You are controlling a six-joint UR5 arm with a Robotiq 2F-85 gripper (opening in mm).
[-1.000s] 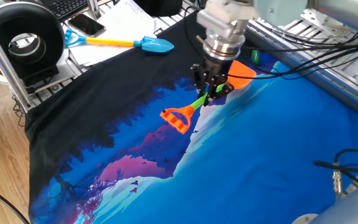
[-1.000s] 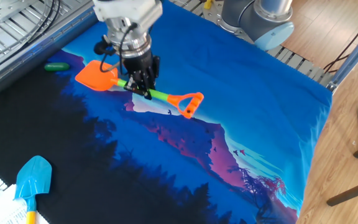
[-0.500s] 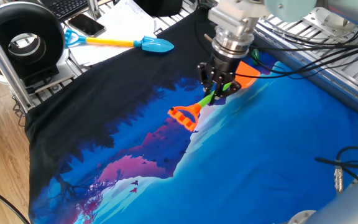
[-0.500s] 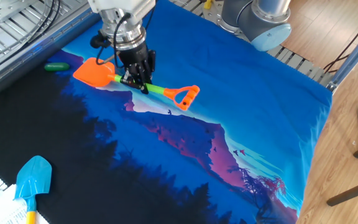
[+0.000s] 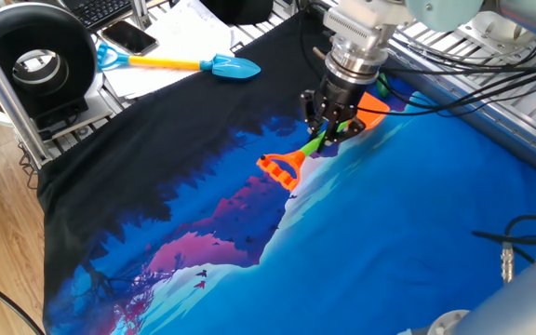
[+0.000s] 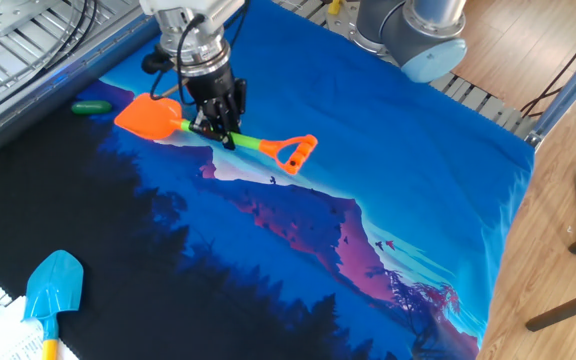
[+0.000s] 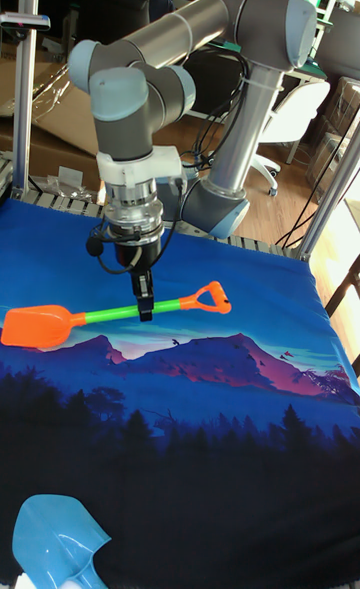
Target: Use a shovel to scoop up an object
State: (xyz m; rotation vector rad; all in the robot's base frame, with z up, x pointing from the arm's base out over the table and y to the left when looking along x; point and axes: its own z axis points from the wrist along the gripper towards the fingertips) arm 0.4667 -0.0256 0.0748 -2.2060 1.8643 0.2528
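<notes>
Lying level — shovel (image 7: 95, 316) blade toward the object (image 6: 92, 107), end effector (image 7: 143, 310) mid-shaft.

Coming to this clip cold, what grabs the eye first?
The gripper is shut on the green shaft of the orange shovel, holding it roughly level over the bright blue mountain-print cloth. Past the blade's tip, near the cloth's edge, lies the small dark green object, not yet scooped. A blue shovel lies unused at another edge of the cloth.
</notes>
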